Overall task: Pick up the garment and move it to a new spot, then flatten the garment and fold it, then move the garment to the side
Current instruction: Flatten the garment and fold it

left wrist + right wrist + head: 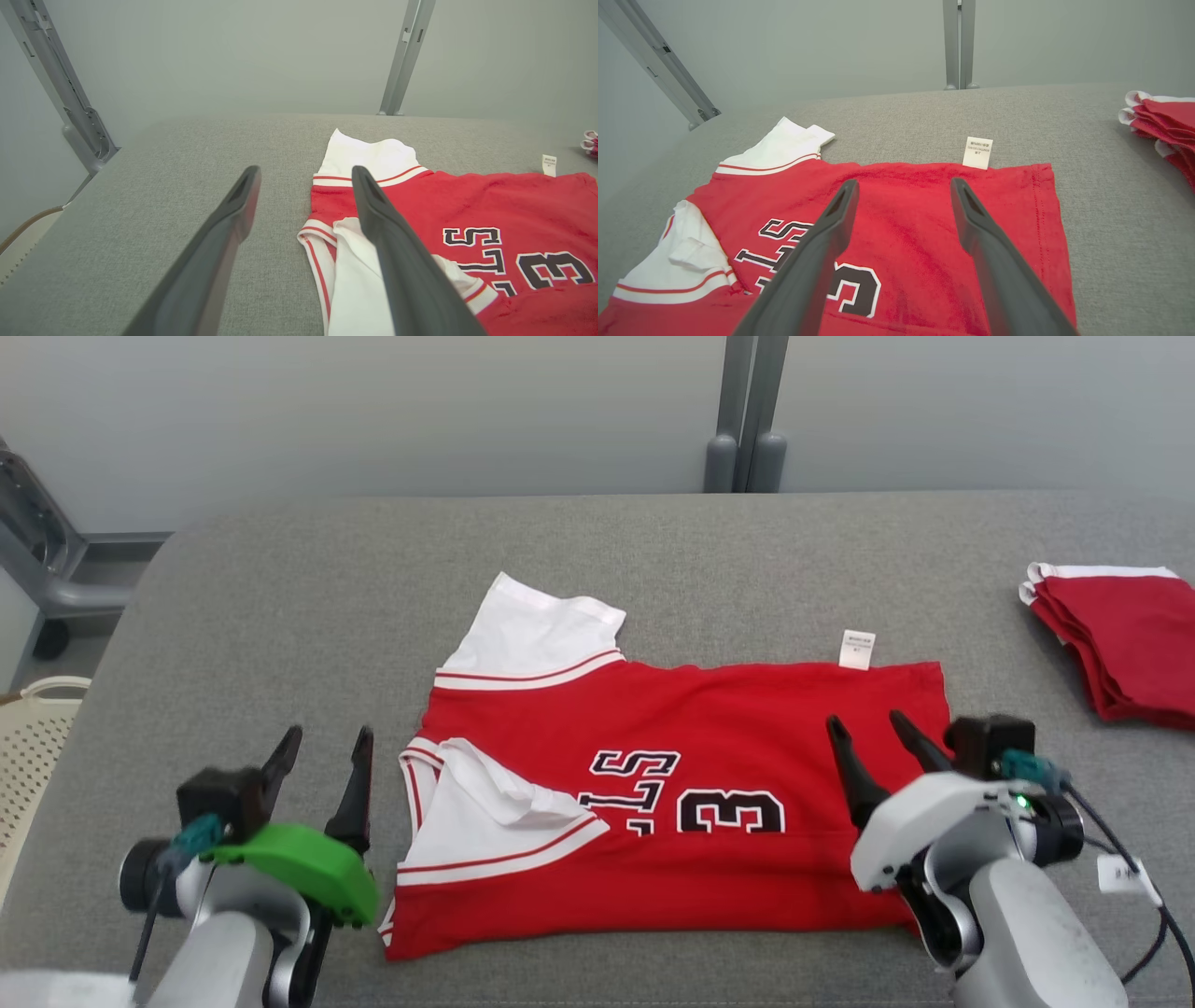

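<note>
The garment (709,747) is a red jersey with white sleeves and black-and-white print, lying fairly flat on the grey table (280,597) with its collar end to the left. One sleeve sticks out at the back left, the other is folded over the front. My left gripper (325,742) is open just left of the jersey's collar end; the left wrist view has its right finger over the sleeve of the garment (504,205). My right gripper (876,723) is open above the jersey's hem end, nothing between its fingers, with the garment (906,224) beneath it.
A stack of folded red and white garments (1120,635) lies at the table's right edge, also the stack (1167,121) in the right wrist view. A cream basket (33,747) stands off the table's left side. Grey metal posts (747,420) rise behind the table.
</note>
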Robot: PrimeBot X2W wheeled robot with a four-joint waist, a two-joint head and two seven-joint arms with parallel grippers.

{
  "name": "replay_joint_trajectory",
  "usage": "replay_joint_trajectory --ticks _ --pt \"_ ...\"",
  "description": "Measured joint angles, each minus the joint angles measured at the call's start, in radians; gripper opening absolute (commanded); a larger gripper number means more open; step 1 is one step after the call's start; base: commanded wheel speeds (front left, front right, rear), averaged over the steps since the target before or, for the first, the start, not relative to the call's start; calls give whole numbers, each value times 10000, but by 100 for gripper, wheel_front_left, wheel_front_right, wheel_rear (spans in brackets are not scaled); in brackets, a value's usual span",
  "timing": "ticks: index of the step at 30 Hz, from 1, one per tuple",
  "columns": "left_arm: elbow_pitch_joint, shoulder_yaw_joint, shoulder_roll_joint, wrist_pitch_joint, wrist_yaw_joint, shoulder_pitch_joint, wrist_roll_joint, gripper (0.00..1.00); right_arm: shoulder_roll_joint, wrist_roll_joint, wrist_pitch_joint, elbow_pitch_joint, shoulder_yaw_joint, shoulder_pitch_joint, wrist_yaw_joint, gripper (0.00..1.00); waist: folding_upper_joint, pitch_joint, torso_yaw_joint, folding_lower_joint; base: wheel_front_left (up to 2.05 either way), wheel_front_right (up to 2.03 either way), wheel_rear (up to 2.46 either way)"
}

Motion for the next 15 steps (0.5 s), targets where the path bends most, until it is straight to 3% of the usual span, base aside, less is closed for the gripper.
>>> replay_joint_trajectory --ticks 1,5,15 --pt "0 0 0 0 0 0 0 100 0 0 0 0 0 0 0 100 0 0 0 0 0 0 0" --pt "522 -420 -19 867 -407 -1546 117 100 -151 -171 1661 -311 334 -993 2 100 0 463 -94 0 0 0 0" --pt "2374 -988 -4 2435 -769 -5358 600 100 -1342 -278 5032 -1020 872 -3280 2 100 0 2136 -533 0 0 0 0"
